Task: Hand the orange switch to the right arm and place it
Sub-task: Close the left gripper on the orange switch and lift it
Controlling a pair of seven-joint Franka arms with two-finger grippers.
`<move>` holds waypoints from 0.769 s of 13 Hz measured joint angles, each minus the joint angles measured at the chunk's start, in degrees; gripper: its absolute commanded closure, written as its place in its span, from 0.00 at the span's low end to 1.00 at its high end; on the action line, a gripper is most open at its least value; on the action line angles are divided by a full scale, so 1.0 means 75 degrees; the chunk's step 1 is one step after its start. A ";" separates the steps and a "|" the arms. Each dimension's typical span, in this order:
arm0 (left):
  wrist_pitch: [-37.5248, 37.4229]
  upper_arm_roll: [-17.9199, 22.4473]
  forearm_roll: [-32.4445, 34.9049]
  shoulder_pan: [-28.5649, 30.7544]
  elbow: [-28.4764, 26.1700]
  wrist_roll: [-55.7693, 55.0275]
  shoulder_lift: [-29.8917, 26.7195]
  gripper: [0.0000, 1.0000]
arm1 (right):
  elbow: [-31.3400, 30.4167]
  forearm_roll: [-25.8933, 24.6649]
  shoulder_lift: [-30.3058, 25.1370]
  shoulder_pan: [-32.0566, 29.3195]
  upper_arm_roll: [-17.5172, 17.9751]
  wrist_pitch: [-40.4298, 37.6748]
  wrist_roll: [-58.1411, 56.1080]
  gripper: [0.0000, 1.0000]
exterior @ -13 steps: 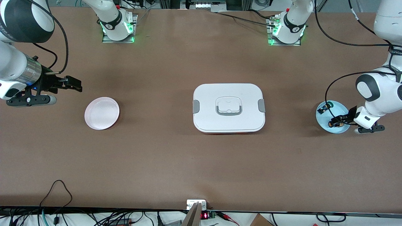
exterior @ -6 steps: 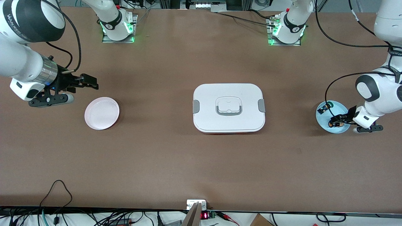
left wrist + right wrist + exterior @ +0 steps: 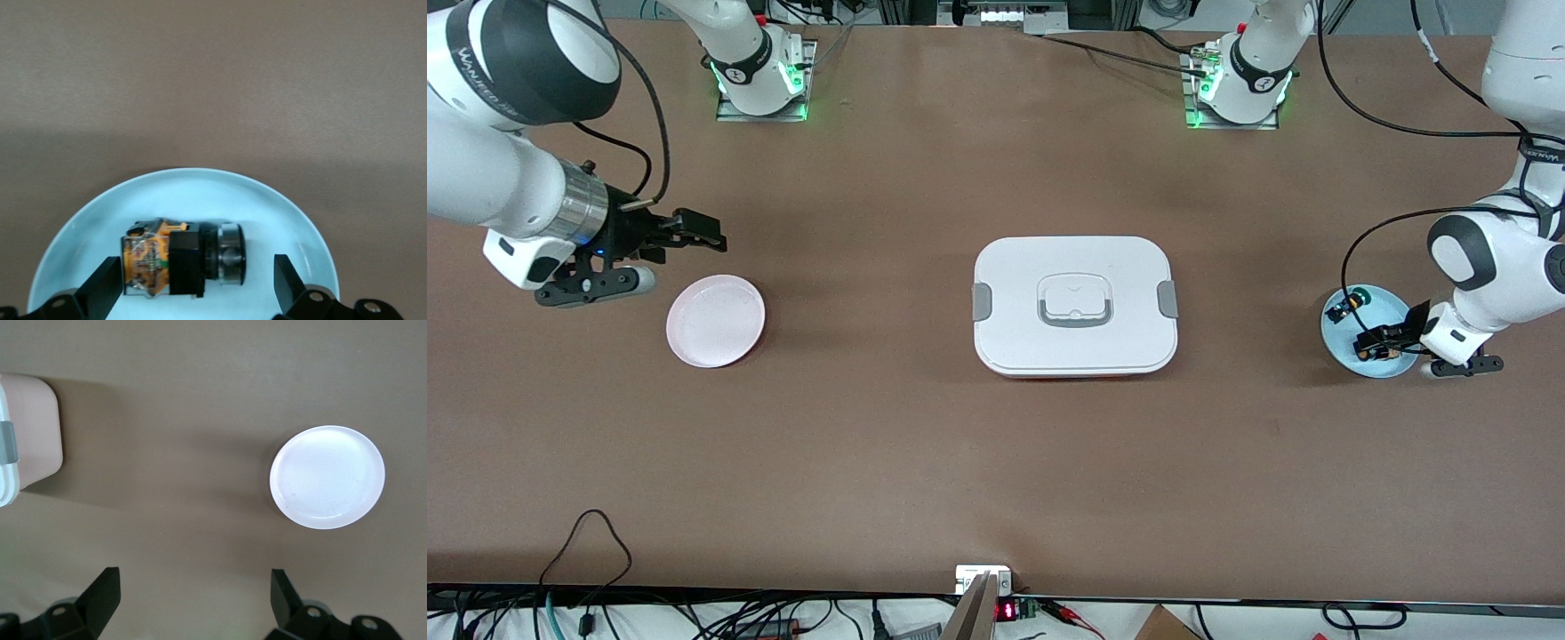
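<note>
Early stage of the transfer, pick-up not yet made. The orange switch (image 3: 181, 260) lies on its side in the blue dish (image 3: 1343, 351) at the left arm's end of the table. The left gripper (image 3: 197, 290) is low over the dish with its jaws spread, one finger (image 3: 103, 288) off each end of the switch and neither touching it; nothing is pinched. A second switch with a green cap (image 3: 1347, 303) rests in the same dish near its rim, at about ten o'clock from the orange one in the front view.

The right gripper (image 3: 694, 229) hovers, jaws spread and empty, over bare table just off the pink plate (image 3: 716, 321), at about eleven o'clock from it. The grasp, the lift, the hand-over and the placing all remain; the plate, empty, looks the likely destination.

Room for moving: the white lidded box (image 3: 1074, 306) occupies the table's middle, between dish and plate, so a hand-over would probably happen above it or over the open brown table (image 3: 996, 471) nearer the front camera, which is wide and bare. The dish's raised rim lies close to the left fingers, and the green-capped switch leaves little margin on that side.
</note>
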 measured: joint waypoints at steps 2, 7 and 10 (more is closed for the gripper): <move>0.0024 -0.0013 -0.0010 0.0001 0.0007 0.0000 0.0038 0.03 | 0.0000 0.0003 0.0000 0.0138 0.0001 0.0000 0.0000 0.00; 0.0057 -0.0016 -0.0011 0.0001 0.0090 0.0130 0.0044 0.03 | 0.0000 0.0275 0.0029 0.0241 0.0003 -0.0011 0.0008 0.00; 0.0142 -0.0016 -0.0011 0.0003 0.0132 0.0313 0.0053 0.03 | -0.0001 0.0568 0.0172 0.0259 0.0002 -0.0019 0.0009 0.00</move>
